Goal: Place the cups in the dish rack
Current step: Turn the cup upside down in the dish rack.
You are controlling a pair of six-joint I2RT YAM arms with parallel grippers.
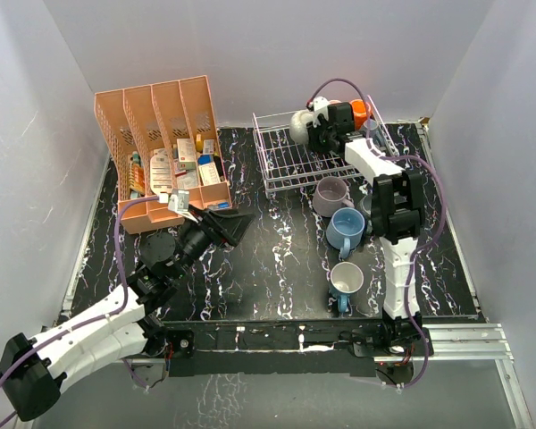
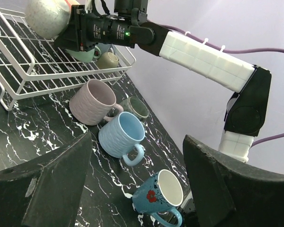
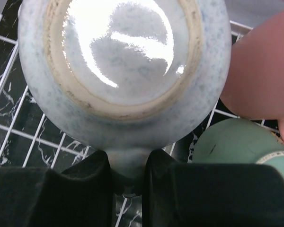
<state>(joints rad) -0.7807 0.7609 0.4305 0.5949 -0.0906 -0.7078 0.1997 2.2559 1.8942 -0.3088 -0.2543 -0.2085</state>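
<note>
Marbled table (image 1: 277, 268): right gripper (image 3: 128, 163) grips speckled cup (image 3: 123, 56) over dish rack (image 1: 295, 165).

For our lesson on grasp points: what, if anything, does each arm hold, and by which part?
Right fingers pinch the speckled mug by its handle, over the dish rack. Left fingers hold nothing.

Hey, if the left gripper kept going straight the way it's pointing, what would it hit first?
Most likely the right arm: the open left gripper aims at it over the mugs, though depth is hard to judge.
</note>
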